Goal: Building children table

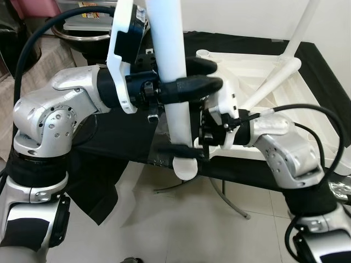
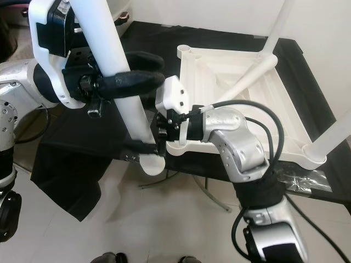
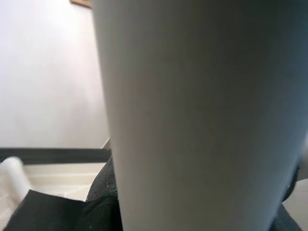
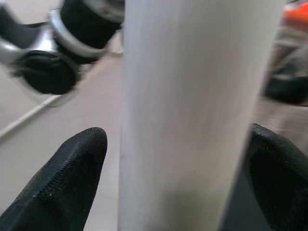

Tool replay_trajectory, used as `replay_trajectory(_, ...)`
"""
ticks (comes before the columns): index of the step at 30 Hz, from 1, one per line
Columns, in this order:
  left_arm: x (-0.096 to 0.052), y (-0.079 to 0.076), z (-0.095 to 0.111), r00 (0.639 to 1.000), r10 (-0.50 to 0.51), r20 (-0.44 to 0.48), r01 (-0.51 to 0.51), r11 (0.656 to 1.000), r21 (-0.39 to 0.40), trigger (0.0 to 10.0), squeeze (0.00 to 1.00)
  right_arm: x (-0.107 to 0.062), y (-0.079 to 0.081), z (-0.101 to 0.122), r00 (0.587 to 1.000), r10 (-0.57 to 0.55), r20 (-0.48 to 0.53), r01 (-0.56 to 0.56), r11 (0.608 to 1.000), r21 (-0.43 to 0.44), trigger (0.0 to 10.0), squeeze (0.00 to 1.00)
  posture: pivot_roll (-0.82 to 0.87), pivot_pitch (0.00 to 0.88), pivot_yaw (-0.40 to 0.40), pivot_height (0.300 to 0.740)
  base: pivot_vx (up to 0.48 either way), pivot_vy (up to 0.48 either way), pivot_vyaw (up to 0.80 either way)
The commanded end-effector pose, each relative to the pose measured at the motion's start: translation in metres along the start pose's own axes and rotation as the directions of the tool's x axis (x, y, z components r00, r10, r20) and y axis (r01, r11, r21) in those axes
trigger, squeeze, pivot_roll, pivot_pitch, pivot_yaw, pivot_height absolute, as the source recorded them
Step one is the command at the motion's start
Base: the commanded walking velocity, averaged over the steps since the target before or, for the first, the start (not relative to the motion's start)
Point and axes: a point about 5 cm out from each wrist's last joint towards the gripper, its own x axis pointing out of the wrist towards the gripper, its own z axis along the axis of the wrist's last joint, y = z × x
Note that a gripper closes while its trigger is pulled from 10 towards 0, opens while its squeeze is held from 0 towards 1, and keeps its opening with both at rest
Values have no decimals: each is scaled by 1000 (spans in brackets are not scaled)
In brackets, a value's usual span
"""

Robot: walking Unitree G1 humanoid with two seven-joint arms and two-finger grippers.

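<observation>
Two silver arms [image 1: 52,118] seen, rounded joint housings dotted with small screws, black bands between segments. Black cables [image 1: 33,41] looped at upper left and right edge of frame. White wrist bracket [image 1: 122,52] fitted at upper centre (black camera block attached). Long black fingers [image 1: 192,85] textured, rounded at tips.

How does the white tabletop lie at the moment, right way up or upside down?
Upside down: the tabletop shows its ribbed underside, with legs rising from its corners, on the black cloth.
</observation>
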Motion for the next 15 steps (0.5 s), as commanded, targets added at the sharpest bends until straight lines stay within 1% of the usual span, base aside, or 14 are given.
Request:
replay_trajectory(1,8,-2,7,998,-55,9,55,998,11,0,0,6,0,-5,999,38,-3,-37,998,57,10000,0,-13,103,-26,740,0,0,0)
replay_trajectory(2,11,-1,10,998,-62,12,62,998,14,0,0,11,-1,-8,999,42,-11,-41,996,81,10000,0,-11,102,-23,740,0,0,0)
replay_trajectory(3,11,-1,10,998,-62,12,62,998,14,0,0,11,-1,-8,999,42,-11,-41,996,81,10000,0,-11,102,-23,740,0,0,0)
replay_trajectory(5,19,0,15,997,-77,20,76,997,17,0,0,17,1,-14,998,67,-20,-64,991,114,10000,0,-10,103,-24,740,0,0,0)
replay_trajectory(7,31,-1,25,995,-92,31,91,995,26,0,0,21,6,-19,995,97,-12,-94,984,148,10000,0,-8,102,-25,740,0,0,0)
replay_trajectory(8,37,-2,30,995,-99,33,98,995,31,0,0,22,7,-21,995,104,-9,-102,983,152,0,0,-6,107,-23,740,0,0,0)
replay_trajectory(9,37,-2,30,995,-99,33,98,995,31,0,0,22,7,-21,995,104,-9,-102,983,152,0,0,-6,107,-23,740,0,0,0)
replay_trajectory(11,43,-3,34,993,-116,34,115,993,31,0,0,23,9,-23,992,124,-1,-122,980,155,0,0,-5,110,-21,740,0,0,0)
replay_trajectory(12,43,-3,34,993,-116,34,115,993,31,0,0,23,9,-23,992,124,-1,-122,980,155,0,0,-5,110,-21,740,0,0,0)
replay_trajectory(14,50,-5,34,990,-137,32,136,990,26,0,0,22,12,-21,988,154,23,-156,976,152,0,0,-8,110,-20,740,0,0,0)
replay_trajectory(15,50,-6,33,989,-143,30,143,989,25,0,0,21,12,-18,986,163,36,-166,974,153,0,0,-11,111,-18,740,0,0,0)
